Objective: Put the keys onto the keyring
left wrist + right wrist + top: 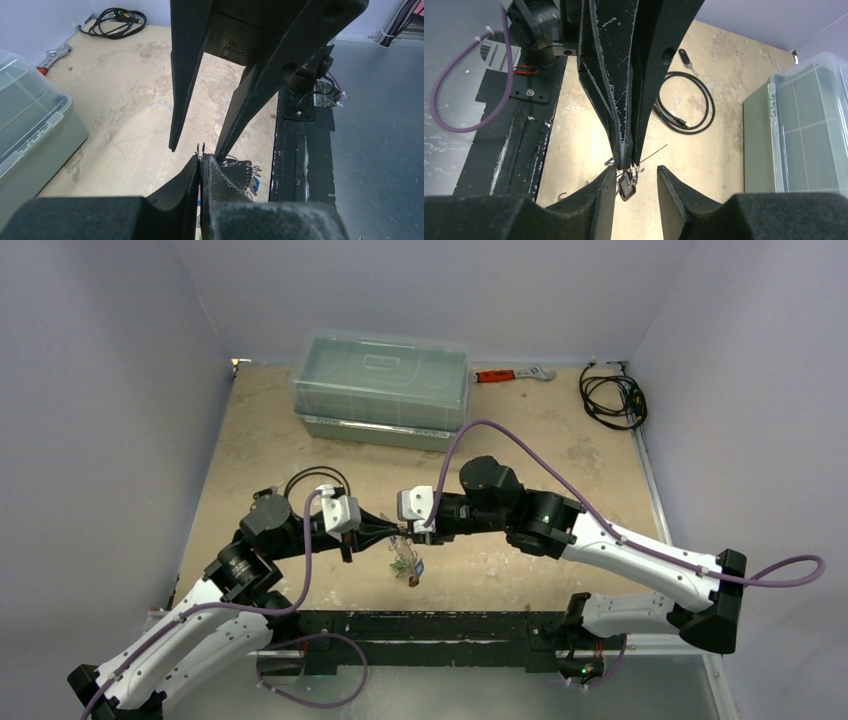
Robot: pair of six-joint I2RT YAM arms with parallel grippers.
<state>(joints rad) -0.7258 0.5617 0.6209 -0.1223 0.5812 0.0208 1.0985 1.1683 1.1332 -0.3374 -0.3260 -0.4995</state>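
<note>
My left gripper [388, 533] is shut on the edge of a thin metal ring, the keyring [201, 147], and holds it above the table. Only two small metal tips of it show past the fingertips in the left wrist view. A bunch of keys [407, 565] with small split rings and a dark tag [626, 189] hangs below the left fingertips [625, 159]; a blue tag [255, 185] shows too. My right gripper [635, 170] is open, its jaws on either side of the left fingertips and the hanging rings, and it holds nothing. It also shows in the top view [410, 530].
A clear plastic box [382, 388] stands at the back. An orange-handled wrench [512, 373] and a black cable coil [612, 397] lie at the back right. A thin black cable loop [684, 102] lies near the left arm. The black base plate [430, 625] runs along the near edge.
</note>
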